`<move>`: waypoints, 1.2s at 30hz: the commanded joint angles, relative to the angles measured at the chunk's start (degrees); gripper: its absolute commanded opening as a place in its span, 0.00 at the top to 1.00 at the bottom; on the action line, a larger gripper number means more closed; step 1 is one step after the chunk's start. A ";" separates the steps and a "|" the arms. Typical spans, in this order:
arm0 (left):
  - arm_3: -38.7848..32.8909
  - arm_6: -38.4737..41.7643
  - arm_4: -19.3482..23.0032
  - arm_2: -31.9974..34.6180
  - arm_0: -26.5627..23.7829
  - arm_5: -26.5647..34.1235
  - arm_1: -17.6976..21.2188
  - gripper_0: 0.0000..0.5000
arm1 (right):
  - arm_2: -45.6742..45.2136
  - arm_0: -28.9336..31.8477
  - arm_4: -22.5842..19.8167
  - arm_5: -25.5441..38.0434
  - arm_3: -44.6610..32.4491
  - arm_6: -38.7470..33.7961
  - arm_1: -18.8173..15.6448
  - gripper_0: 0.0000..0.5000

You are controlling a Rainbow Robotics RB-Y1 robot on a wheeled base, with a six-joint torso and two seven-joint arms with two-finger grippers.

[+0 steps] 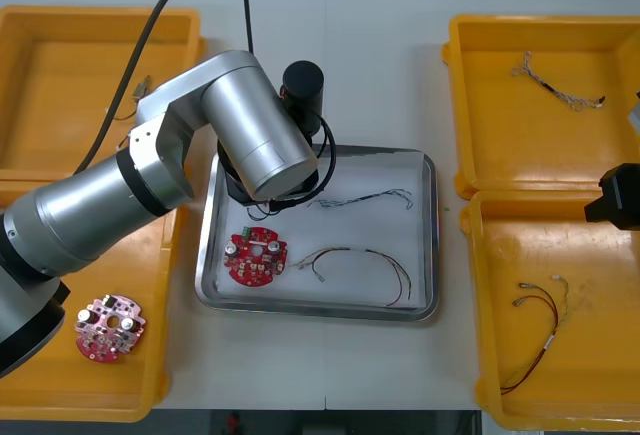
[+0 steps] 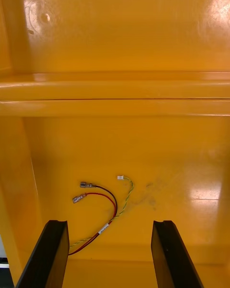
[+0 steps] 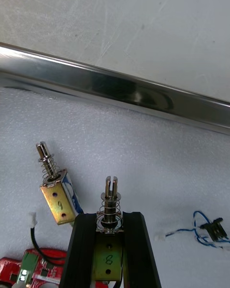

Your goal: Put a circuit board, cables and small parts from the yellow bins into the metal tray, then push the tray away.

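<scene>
Near left bin: the yellow plastic bin [image 1: 100, 410] at eight o'clock on the light tabletop [image 1: 380, 55] holds a spare round red circuit board [image 1: 108, 328].
Left arm: silver, slanting in from eight o'clock to the ten o'clock corner of the shiny metal tray [image 1: 320, 311], wrist pointing steeply down.
Left hand [image 3: 109, 217]: clamped on the small metal part marked 8 [image 3: 108, 225]. The black fingers stand apart by the width of its body, and its spring and slotted pin poke out past the tips towards the tray's rim.
Task's thing: that part is over the tray's white floor, just beside the small metal part marked 9 [image 3: 56, 197]. I cannot tell whether it is touching down.
Step in hand: probably setting the part down.
Doing it well: go low before letting go, open only a little, then lift straight up so that neither finger knocks the neighbouring part or the twisted blue and white cable [image 3: 206, 228].
Tray contents: a second round red board [image 1: 256, 258] at eight o'clock.
Right hand [image 2: 108, 223]: fingers wide apart and empty, hanging over the near right yellow bin [image 1: 476, 295] at four o'clock, above its red and yellow cable [image 2: 108, 206].
</scene>
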 commanded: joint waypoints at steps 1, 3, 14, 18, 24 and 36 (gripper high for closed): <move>1.30 4.32 -1.83 -2.49 0.64 -2.64 -1.95 1.00 | -1.55 0.66 0.45 0.19 -1.71 0.60 -2.14 0.00; 1.48 4.50 -1.92 -2.58 0.64 -2.82 -2.12 1.00 | -1.55 0.57 0.28 0.19 -1.71 0.60 -2.14 0.00; 1.48 4.67 -2.36 -3.54 0.64 -2.82 -2.47 0.71 | -1.55 0.66 0.28 0.19 -1.71 0.60 -2.14 0.00; 1.48 4.58 -2.53 -3.63 0.64 -2.82 -2.47 0.54 | -1.55 0.66 0.28 0.19 -1.71 0.60 -2.14 0.00; 1.30 4.50 -2.62 -3.63 0.64 -2.82 -2.39 0.42 | -1.55 0.66 -0.07 0.19 -1.71 0.60 -2.14 0.00; -6.78 3.09 -2.53 -0.55 -0.51 4.57 -0.19 0.13 | -1.55 0.22 -1.04 0.19 -1.97 0.60 -2.23 0.00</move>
